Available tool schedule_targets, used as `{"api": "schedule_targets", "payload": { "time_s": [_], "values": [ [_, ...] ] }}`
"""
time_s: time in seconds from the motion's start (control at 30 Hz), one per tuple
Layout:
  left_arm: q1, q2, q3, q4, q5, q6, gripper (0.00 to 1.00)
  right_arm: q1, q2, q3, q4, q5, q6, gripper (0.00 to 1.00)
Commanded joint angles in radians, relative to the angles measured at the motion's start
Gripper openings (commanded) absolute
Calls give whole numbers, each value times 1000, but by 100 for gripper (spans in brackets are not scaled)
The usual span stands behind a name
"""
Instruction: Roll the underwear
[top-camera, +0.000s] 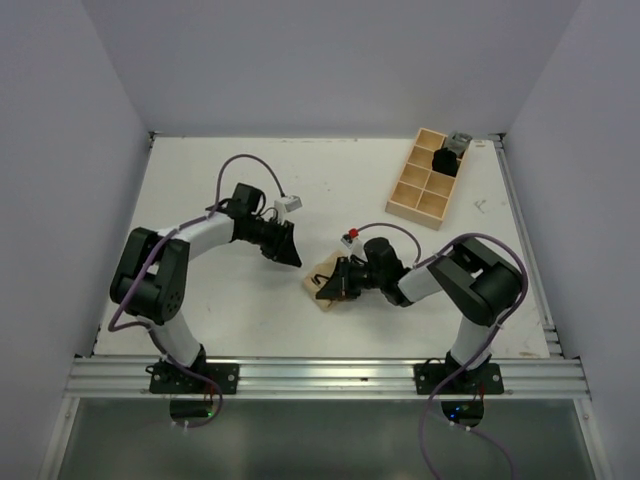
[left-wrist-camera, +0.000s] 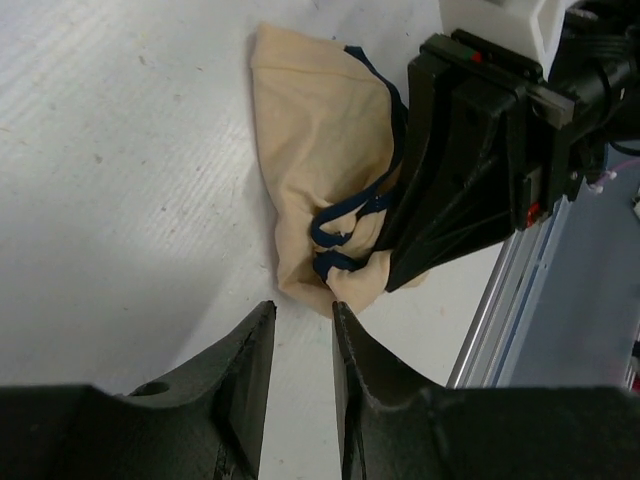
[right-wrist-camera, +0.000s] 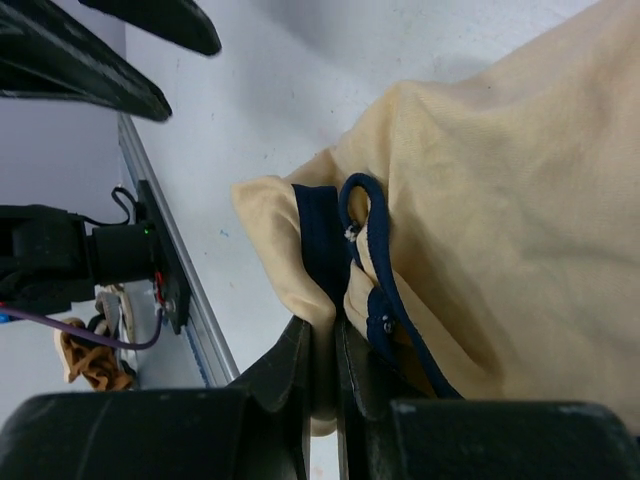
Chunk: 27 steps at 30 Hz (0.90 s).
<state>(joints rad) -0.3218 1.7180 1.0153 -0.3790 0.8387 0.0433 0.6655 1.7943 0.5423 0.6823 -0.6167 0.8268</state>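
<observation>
Left gripper (left-wrist-camera: 303, 345) sits low over the table (top-camera: 200, 200), just short of the near tip of the underwear (top-camera: 322, 284). Its fingers (left-wrist-camera: 240, 370) are parted a little with bare table between them, nothing held. The underwear lies mid-table between the two arms, bunched into a loose tan lump with the dark trim looped across it, not a tidy roll. Right gripper (right-wrist-camera: 322, 345) is clenched on a fold of fabric at the trim edge, pinning that side; in the left wrist view its body sits right against the cloth. Wooden tray (top-camera: 412, 214) is well apart at the far right, not involved. Read: mid-roll, one side anchored by the right, left free and lined up on the loose corner. Next move likely calls for the left to spread wider, come down on that corner, pinch the top layer only and carry it over toward the right's hold so the bundle tightens. Risk: the fabric is soft and light, so the left could catch the bottom layer too or drag the whole lump.
</observation>
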Motion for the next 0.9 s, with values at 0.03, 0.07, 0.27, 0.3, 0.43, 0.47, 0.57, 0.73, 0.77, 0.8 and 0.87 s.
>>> {"api": "schedule_targets", "payload": {
  "time_s": [0.03,0.07,0.27,0.3,0.43,0.47,0.57,0.73,0.77,0.8,0.87],
  "values": [
    [-32,60,8,20,128,136,32,-36,45,-30,75,-14,37,0],
    [-39,69,14,19,122,136,32,-41,51,-31,86,-20,43,0],
    [-75,98,17,66,132,167,32,-64,83,-31,132,-61,57,0],
    [-82,100,17,72,134,181,32,-69,85,-33,134,-69,57,0],
    [-91,115,23,98,146,196,32,-86,111,-47,174,-98,75,0],
    [-91,136,32,80,146,202,33,-90,115,-48,183,-106,78,0],
    [-97,181,68,25,137,245,41,-109,132,-68,238,-133,103,0],
    [-92,181,75,35,157,248,41,-133,149,-73,276,-170,113,0],
    [-89,167,71,52,166,247,42,-132,152,-71,283,-181,115,0],
    [-83,161,71,52,177,259,49,-133,155,-70,287,-189,117,0],
    [-76,140,75,37,200,289,54,-135,166,-73,312,-201,133,0]
  ]
}}
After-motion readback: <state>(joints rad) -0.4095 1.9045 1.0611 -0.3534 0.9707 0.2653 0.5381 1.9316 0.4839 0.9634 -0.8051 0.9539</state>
